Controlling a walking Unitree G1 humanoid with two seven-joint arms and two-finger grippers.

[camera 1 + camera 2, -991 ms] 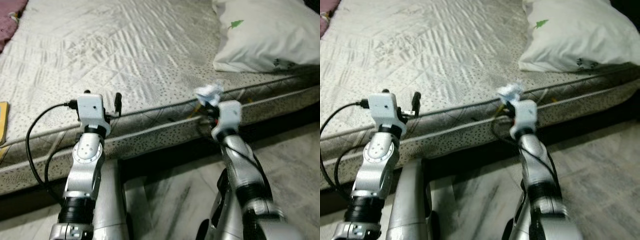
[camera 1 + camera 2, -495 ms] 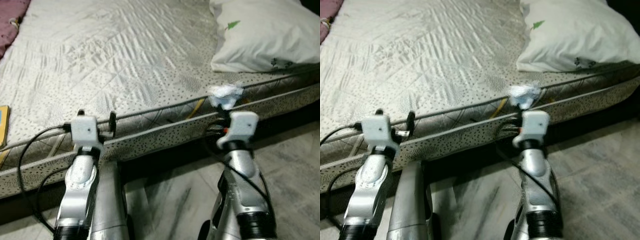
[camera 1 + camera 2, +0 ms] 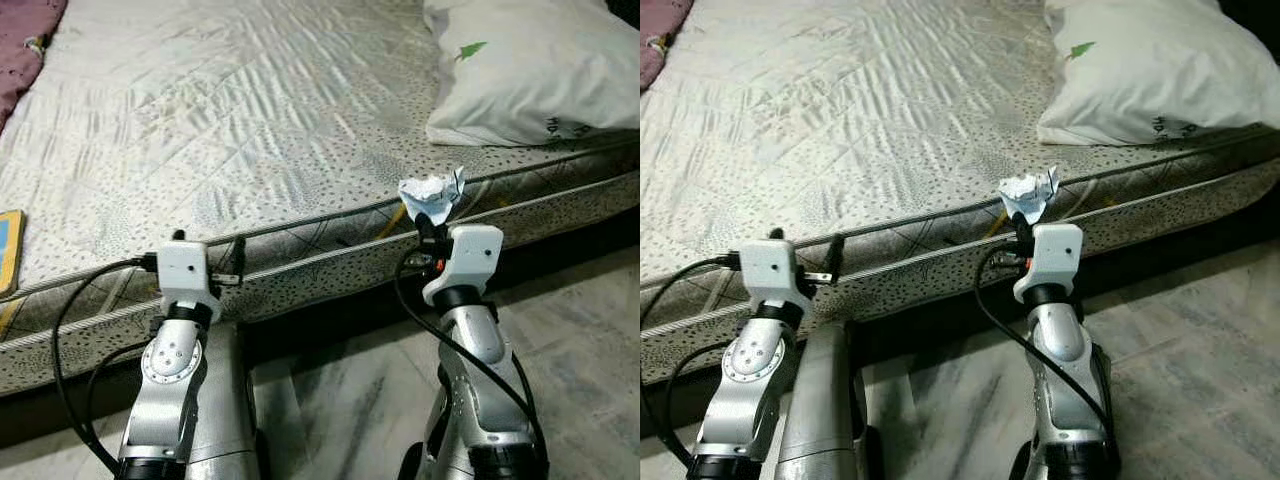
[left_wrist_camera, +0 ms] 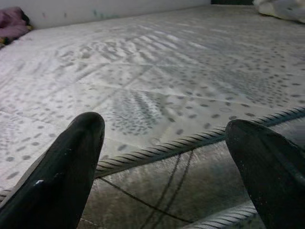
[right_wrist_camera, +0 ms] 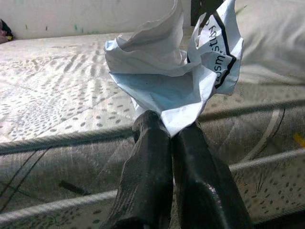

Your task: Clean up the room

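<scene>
Vs 0.5 s ago: whole view shifted a bit, so cam moved. My L arm sits lower against the mattress side, R higher; L wrist housing now level w/ the piping, R lifted so the paper clears the top edge. A blue-and-yellow flat item [image 3: 9, 250] shows more at the far L edge of the bed.

Surface/room, big to small: mattress [image 3: 230, 120], pale quilted top w/ speckled print, corded piping along the edge, speckled side panel below. Grey marble floor [image 3: 580, 340] in front of it, dark gap under the bed. White pillow [image 3: 540, 65] at the head end on my R, small green mark on it. Maroon cloth [image 3: 25, 45] at the far L corner.

R gripper [image 5: 172, 136]: fingers pressed together, clamped on the crumpled paper [image 5: 171, 78] — white, pale blue inside, black print. Paper held up just in front of the mattress edge, below the pillow.

L gripper [image 4: 164, 157]: fingers [image 4: 71, 167] wide apart, nothing between them, pointed at the mattress edge.
</scene>
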